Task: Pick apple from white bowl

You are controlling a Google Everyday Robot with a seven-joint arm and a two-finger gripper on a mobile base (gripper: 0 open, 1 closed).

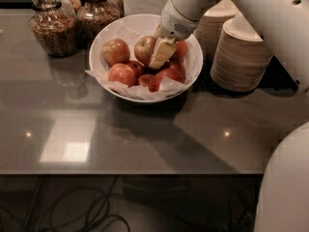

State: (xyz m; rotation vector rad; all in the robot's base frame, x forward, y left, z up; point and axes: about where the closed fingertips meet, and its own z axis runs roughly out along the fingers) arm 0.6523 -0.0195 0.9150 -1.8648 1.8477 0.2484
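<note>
The white bowl (99, 40) is set on the grey table (145, 139), towards its far edge, and is lined with crinkled white paper (140, 92). Several apples are heaped inside it. The apple (144, 48), the palest of them, is placed at the back of the heap near the middle of the bowl, and a yellow-green patch is seen on its upper side. A redder apple (116, 51) is placed just to its left, another (121, 74) at the front left, and a darker one (166, 76) at the front right.

The tool (161, 56) is lowered into the bowl from the upper right on a white arm (241, 4). Its cream tip is pressed against the right side of the apple, and a further red apple (179, 50) is partly hidden behind it. The tool is partly open and is being closed, but whether the apple is held by it cannot be told. The apple is seen resting among the others.

Two glass jars with brown contents (50, 25) (99, 11) are stood behind and left of the bowl. Two stacks of cream disposable bowls (241, 57) (212, 28) are placed to its right, just beside it. Part of the robot's white body (285, 187) is seen at the lower right, and dark cables (82, 211) are seen lying under the table.
</note>
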